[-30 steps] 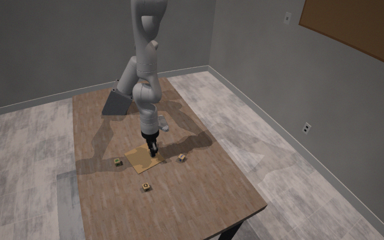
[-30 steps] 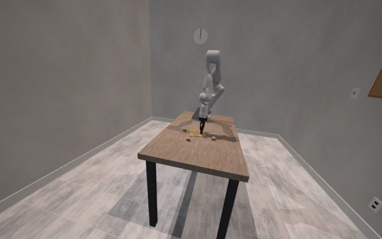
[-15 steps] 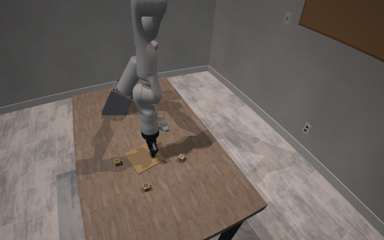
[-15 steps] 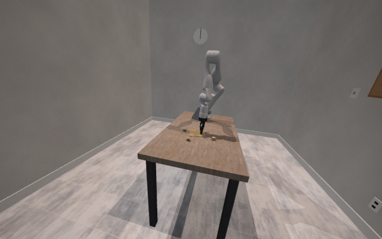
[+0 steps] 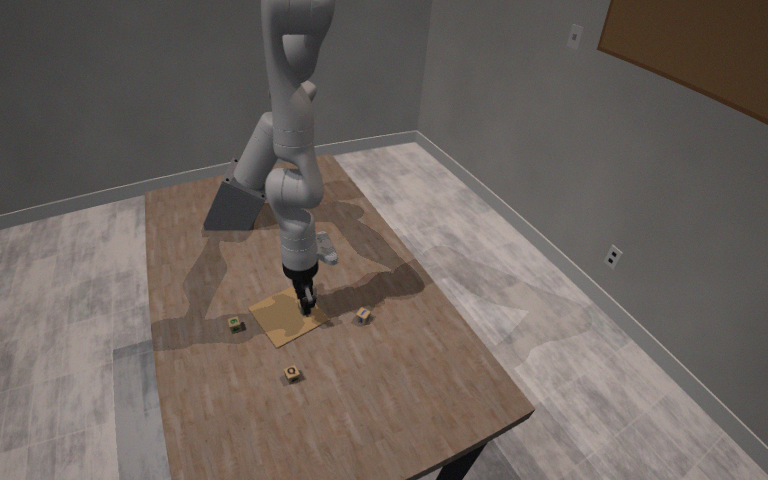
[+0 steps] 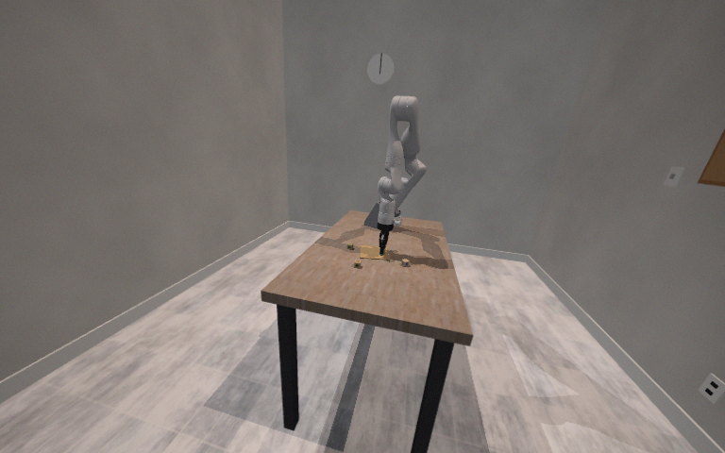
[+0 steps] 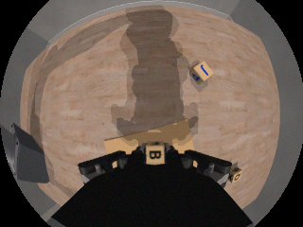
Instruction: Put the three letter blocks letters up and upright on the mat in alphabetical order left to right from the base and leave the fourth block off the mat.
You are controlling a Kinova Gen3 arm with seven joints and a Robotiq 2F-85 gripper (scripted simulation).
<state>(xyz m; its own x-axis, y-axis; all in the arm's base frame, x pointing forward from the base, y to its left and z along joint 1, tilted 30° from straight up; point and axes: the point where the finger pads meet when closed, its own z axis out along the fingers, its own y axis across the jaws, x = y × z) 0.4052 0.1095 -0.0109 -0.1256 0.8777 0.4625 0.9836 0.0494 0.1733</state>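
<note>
My gripper (image 5: 305, 308) points straight down and is shut on a tan block with a black B on top (image 7: 154, 154). It holds the block low over the tan mat (image 5: 288, 319), near the mat's right edge; I cannot tell if the block touches the mat. A block with a green letter (image 5: 235, 323) lies on the table left of the mat. A block with a blue mark (image 5: 363, 314) lies right of the mat and also shows in the wrist view (image 7: 203, 71). A block with a black Q (image 5: 292, 373) lies in front of the mat.
The arm's base (image 5: 232, 203) stands at the far end of the wooden table. In the wrist view a further block (image 7: 237, 176) shows beside the right finger; its letter is unreadable. The table edges are far from the blocks.
</note>
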